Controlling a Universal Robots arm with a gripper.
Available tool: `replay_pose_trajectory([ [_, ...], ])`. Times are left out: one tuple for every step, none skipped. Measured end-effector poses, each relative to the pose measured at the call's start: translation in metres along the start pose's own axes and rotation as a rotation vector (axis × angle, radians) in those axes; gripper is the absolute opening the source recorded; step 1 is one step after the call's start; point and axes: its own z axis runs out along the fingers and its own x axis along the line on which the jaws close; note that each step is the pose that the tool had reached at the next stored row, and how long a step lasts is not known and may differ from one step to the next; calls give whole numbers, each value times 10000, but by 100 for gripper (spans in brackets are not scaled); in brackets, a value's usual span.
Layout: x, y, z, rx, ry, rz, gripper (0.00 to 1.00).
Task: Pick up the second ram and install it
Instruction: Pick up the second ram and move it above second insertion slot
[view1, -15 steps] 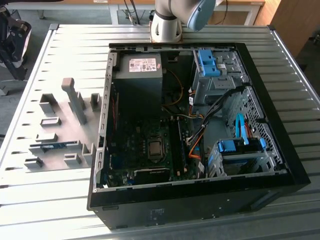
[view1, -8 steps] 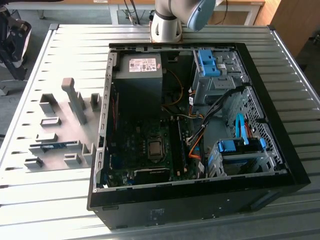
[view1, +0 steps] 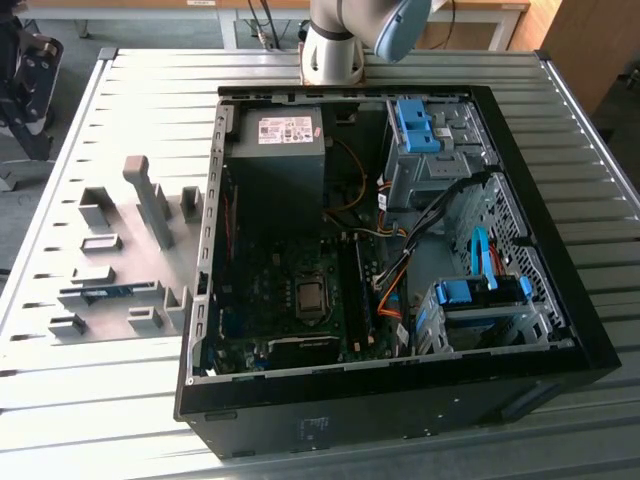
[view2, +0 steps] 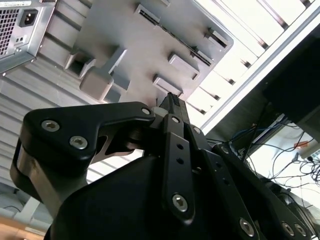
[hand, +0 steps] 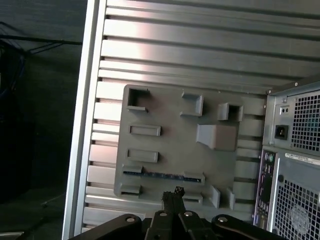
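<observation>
The second ram (view1: 110, 292) is a thin blue-green strip standing on edge in a slot of the grey fixture plate (view1: 120, 215), at the exterior view's left beside the open computer case (view1: 560, 300). In the first wrist view the ram (hand: 162, 176) runs between two grey blocks near one edge of the plate (hand: 170, 145). My gripper (hand: 171, 192) hangs well above the plate, apart from the ram. Its black fingers (view2: 170, 102) are pressed together, shut with nothing between them.
The motherboard (view1: 290, 300) lies exposed inside the case, with its long dark memory slots (view1: 358, 290) beside the processor socket. A power supply (view1: 275, 150), cables and blue drive cages (view1: 480, 295) crowd the case. The arm's base (view1: 335, 45) stands behind it on the slatted metal table (view1: 150, 80).
</observation>
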Motion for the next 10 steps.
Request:
replay_pose_trajectory([
  [0,0,0,3,2,-108,11],
  [0,0,0,4,3,-211,11],
  [1,0,0,5,5,-317,11],
  [1,0,-1,7,7,-447,11],
  [1,0,-1,8,9,-579,11],
  [2,1,-1,9,11,-686,11],
  [4,1,-1,10,12,-763,11],
  [5,1,0,10,11,-801,11],
  [6,0,0,10,11,-813,11],
  [6,0,0,10,12,-812,11],
])
